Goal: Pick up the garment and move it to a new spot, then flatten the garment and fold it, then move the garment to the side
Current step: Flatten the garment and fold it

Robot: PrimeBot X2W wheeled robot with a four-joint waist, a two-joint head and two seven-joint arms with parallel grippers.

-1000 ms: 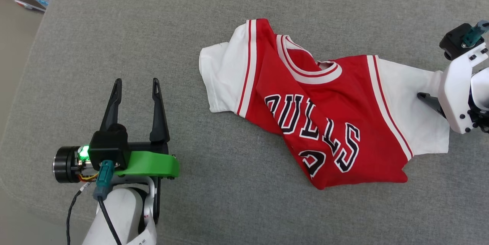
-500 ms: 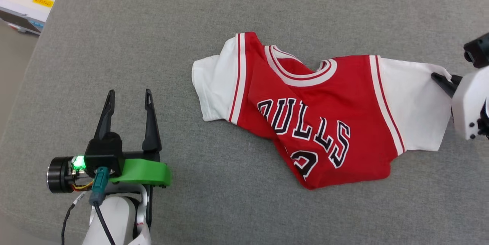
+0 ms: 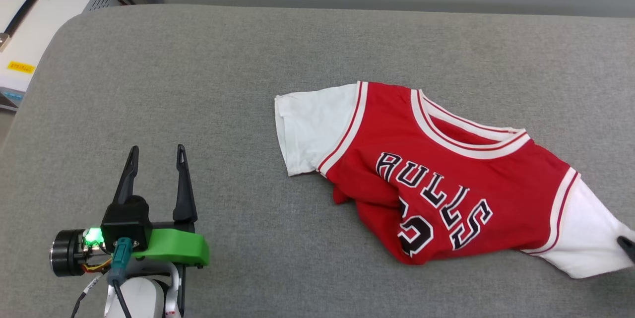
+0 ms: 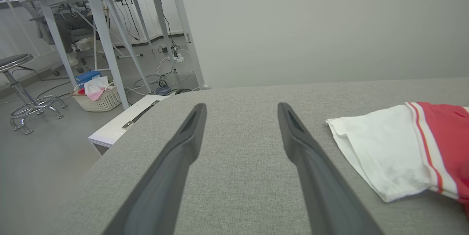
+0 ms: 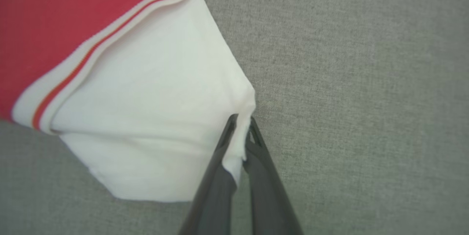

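You can read "BULLS" in black, white-outlined letters on the jersey [image 3: 496,174], its numeral below creased and only partly legible; the yellow label [image 3: 21,66] on the white box [image 3: 54,0] is too small to read.

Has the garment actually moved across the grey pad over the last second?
Yes. The garment lies farther from the grey pad's left edge than before: it slid to the robot's right, pulled by the right gripper pinching its sleeve.

Garment [image 3: 436,159] on padded surface [image 3: 238,60], left claw [image 3: 157,149] well apart to its left
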